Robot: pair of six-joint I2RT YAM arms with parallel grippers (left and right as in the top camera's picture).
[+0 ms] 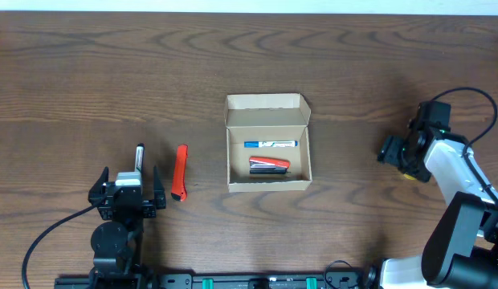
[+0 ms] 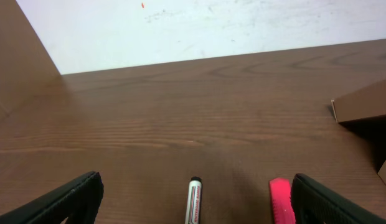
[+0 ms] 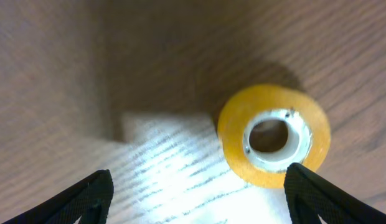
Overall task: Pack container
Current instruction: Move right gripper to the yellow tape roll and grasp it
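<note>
- The container [image 1: 269, 184] is sitting near the middle of the tabletop [image 1: 88, 72], with its hinged flap standing open along the far edge and its plain tan sides showing.
- A blue-and-white marker [image 1: 271, 144] is lying crosswise inside the container, and a red-and-black item [image 1: 269, 164] is lying parallel to it, closer to the near wall. It is too small to tell what that second item is.
- A red pen-like item [image 1: 181, 172] is lying on the tabletop to the left of the container, pointing away from the robot.
- A silver-and-black marker [image 1: 139, 156] is lying further left, beside the red item but apart from it.
- The left hand [image 1: 130, 181] is raised near the front edge, well to the left of the container. It is spread fully wide and gripping nothing.
- In the left wrist view its dark fingers [image 2: 75, 199] are framing the silver-and-black marker, which is lying midway between them. The red item is showing just inside the finger on the container's side.
- The right hand [image 3: 196, 180] is hanging over the tabletop far to the right of the container, well apart from it. Its fingers [image 3: 87, 196] are standing wide apart with nothing clamped between them.
- A yellow tape roll [image 3: 274, 135] is lying flat below the right hand, its white core facing up. It is overlapping one finger in the right wrist view and staying well clear of the other. Whether that finger is touching the roll cannot be told.
</note>
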